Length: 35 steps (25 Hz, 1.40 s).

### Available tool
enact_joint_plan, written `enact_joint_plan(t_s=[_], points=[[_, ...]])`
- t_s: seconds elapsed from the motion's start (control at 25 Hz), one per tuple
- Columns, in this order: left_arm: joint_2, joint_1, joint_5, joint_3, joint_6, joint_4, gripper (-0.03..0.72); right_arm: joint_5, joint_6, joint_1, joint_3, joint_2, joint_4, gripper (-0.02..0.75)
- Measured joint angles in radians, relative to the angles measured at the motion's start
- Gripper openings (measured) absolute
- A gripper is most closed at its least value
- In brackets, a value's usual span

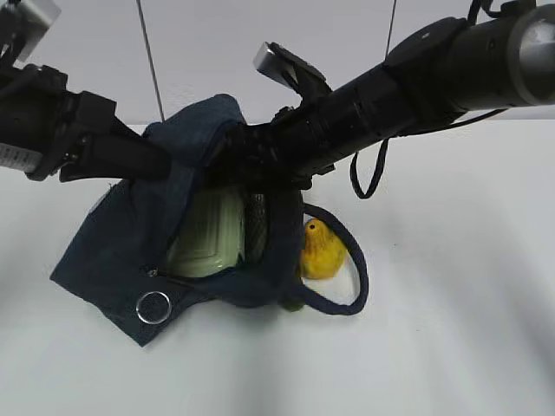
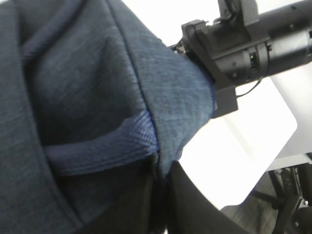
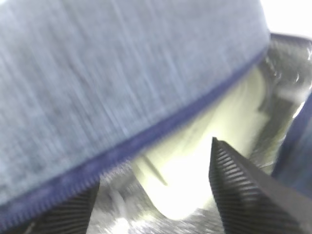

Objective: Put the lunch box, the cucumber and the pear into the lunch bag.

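The dark navy fabric lunch bag point(image 1: 130, 234) lies slumped on the white table point(image 1: 451, 286), its unzipped mouth gaping toward the camera, the silver ring pull point(image 1: 153, 307) at the near corner and a looped strap handle point(image 1: 354, 277) trailing off to the right. Inside stands the rectangular lunch box with its pale sage-green lid point(image 1: 208, 238), long axis running across the bag's opening, lid face showing through the mouth. The right wrist view is blurred but gives what the outside camera can't: the pale lid point(image 3: 195, 175) right ahead past the zipper edge, silvery lining around it, and the right gripper point(image 3: 151, 204) with its two ribbed fingers point(image 3: 234, 180) spread apart, nothing between them. The left gripper point(image 2: 158, 195) pinches the bag's fabric (its own camera shows dark fingers pressed together on a fold beside a woven strap), holding the flap up. The small yellow-orange pear point(image 1: 321, 251) sits on the table just beside the bag's right wall, inside the strap loop, narrow top up. A dark green end of the cucumber point(image 1: 292, 303) peeks from under the bag's near edge; its direction can't be told.
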Motion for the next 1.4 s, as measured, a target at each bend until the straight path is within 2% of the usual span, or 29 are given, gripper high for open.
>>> enact_joint_plan(t_s=[0.16,0.24,0.36,0.48,0.56,0.72,0.88,1.12,1.24,1.4], points=[[0.001,0.0,0.001,0.0,0.001,0.042,0.001,0.033,0.018,0.0,-0.032,0.0,-0.094,0.543],[0.001,0.0,0.001,0.0,0.001,0.054,0.001,0.056,0.076,0.0,-0.061,0.0,-0.198,0.544],[0.001,0.013,0.001,0.0,-0.004,0.057,0.001,0.079,0.208,0.0,-0.1,-0.025,-0.416,0.545],[0.001,0.059,0.001,0.0,-0.017,0.057,0.001,0.11,0.323,0.0,-0.124,-0.072,-0.632,0.545],[0.001,0.1,0.004,0.0,-0.023,0.057,0.001,0.132,0.373,0.0,-0.131,-0.103,-0.733,0.541],[0.001,0.179,0.019,0.0,-0.034,0.084,0.001,0.191,0.445,0.0,-0.133,-0.14,-0.89,0.466],[0.001,0.196,0.019,0.0,-0.051,0.14,0.001,0.248,0.458,0.0,-0.133,-0.143,-0.953,0.407],[0.0,0.196,0.01,0.0,-0.14,0.222,0.001,0.266,0.459,0.0,-0.133,-0.14,-0.98,0.397],[0.0,0.196,0.01,0.0,-0.165,0.238,0.001,0.267,0.459,0.0,-0.133,-0.111,-0.98,0.419],[0.0,0.196,0.01,0.0,-0.174,0.247,0.001,0.268,0.461,0.0,-0.133,-0.064,-0.98,0.496]])
